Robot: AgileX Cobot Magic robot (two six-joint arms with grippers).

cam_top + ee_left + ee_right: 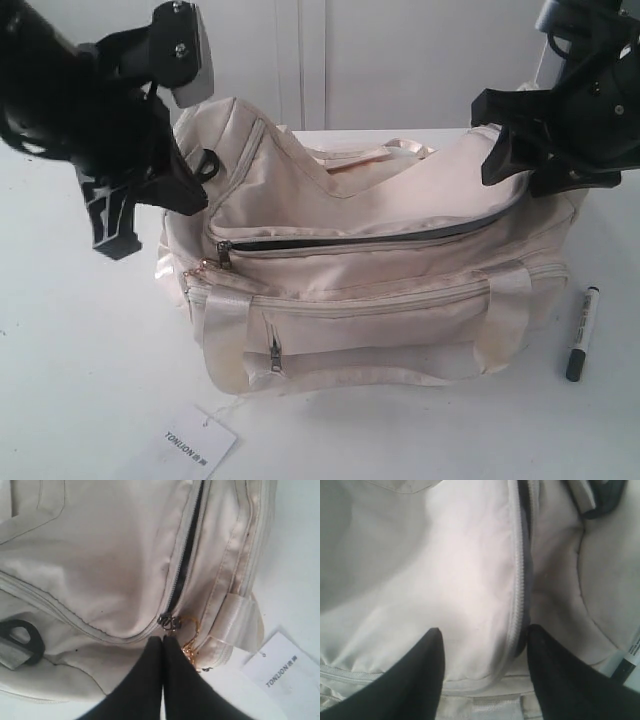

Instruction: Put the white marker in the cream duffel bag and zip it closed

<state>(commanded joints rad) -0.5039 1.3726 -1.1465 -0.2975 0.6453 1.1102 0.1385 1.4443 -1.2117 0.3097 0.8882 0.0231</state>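
Observation:
The cream duffel bag (380,290) lies on the white table, its curved top zipper (370,240) showing a dark slit along its length. The white marker (582,333) lies on the table right of the bag, apart from both grippers; its dark end also shows in the right wrist view as the marker (627,662). My left gripper (195,195) is at the bag's left end with its fingers pressed together, and this gripper (162,639) has its tips just short of the zipper slider (169,621) and gold chain pull (190,647). My right gripper (482,632) stands open over the bag's right end, straddling the zipper (521,580).
A white paper tag (190,445) lies on the table in front of the bag. A black D-ring (210,162) sits at the bag's left end. The front pocket zip pull (275,355) hangs on the near side. A white wall stands behind.

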